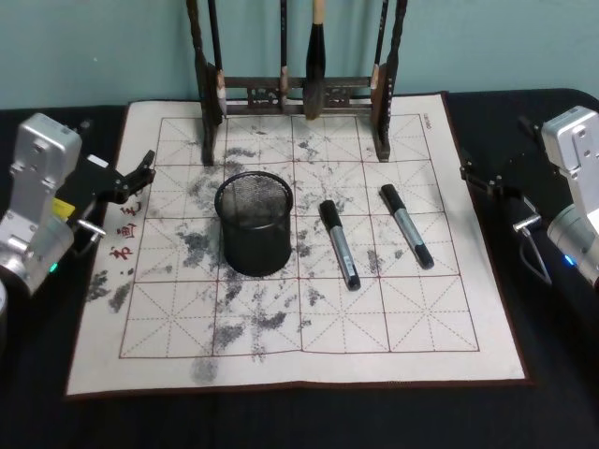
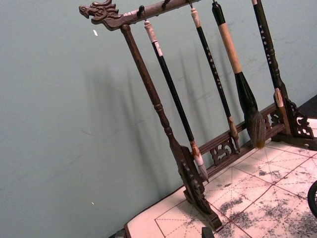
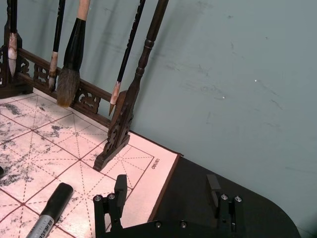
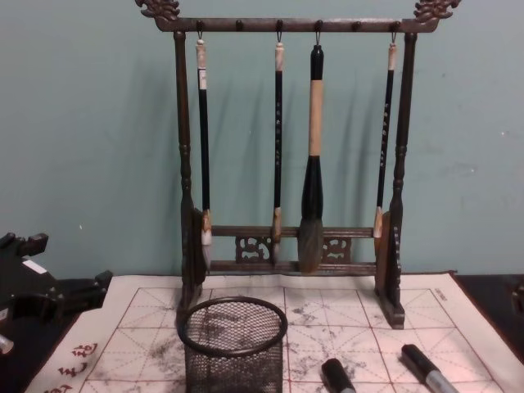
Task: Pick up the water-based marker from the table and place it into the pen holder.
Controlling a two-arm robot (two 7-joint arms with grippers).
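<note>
Two black-and-grey water-based markers lie on the white mat (image 1: pixel 449 318) right of the pen holder: one (image 1: pixel 339 245) close to it, the other (image 1: pixel 406 225) farther right. Both markers also show in the chest view (image 4: pixel 337 377) (image 4: pixel 426 368), and one (image 3: pixel 49 213) in the right wrist view. The pen holder (image 1: pixel 254 223) (image 4: pixel 233 344), a black mesh cup, stands upright with nothing visible inside. My left gripper (image 1: pixel 140 173) hovers open at the mat's left edge. At the mat's right edge my right gripper (image 1: pixel 475 173) (image 3: pixel 167 191) is open over the dark table (image 1: pixel 28 374), holding nothing.
A tall dark wooden brush rack (image 1: pixel 299 94) (image 4: pixel 286 164) with several hanging brushes stands along the mat's far edge, in front of a teal wall. Grey ink stains cover the mat around the cup. The near half of the mat is stained too.
</note>
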